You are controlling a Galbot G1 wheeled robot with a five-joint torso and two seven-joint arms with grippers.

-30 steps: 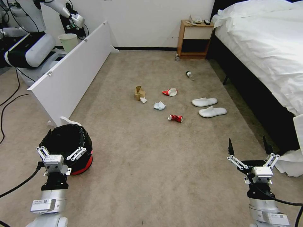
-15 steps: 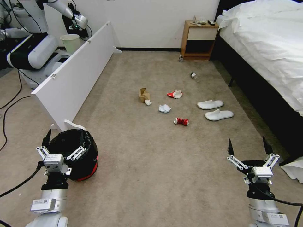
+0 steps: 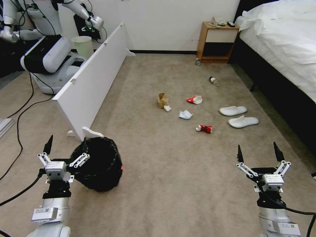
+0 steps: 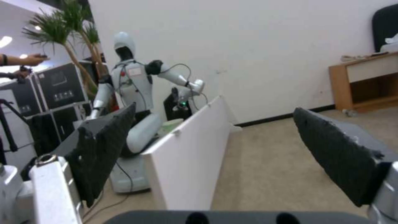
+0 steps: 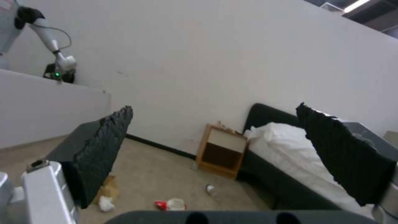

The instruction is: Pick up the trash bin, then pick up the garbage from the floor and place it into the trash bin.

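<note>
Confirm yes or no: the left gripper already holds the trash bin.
No: the left gripper hovers with its jaws open beside the trash bin, which sits on the floor.

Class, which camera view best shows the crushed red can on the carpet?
The head view: the crushed red can lies whole on the beige carpet. I cannot make it out in either wrist view.

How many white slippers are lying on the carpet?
2. One slipper lies on the floor near the dark bed base; the other slipper sits just beside it, slightly closer to the robot. Any others under the bed would be hidden.
</note>
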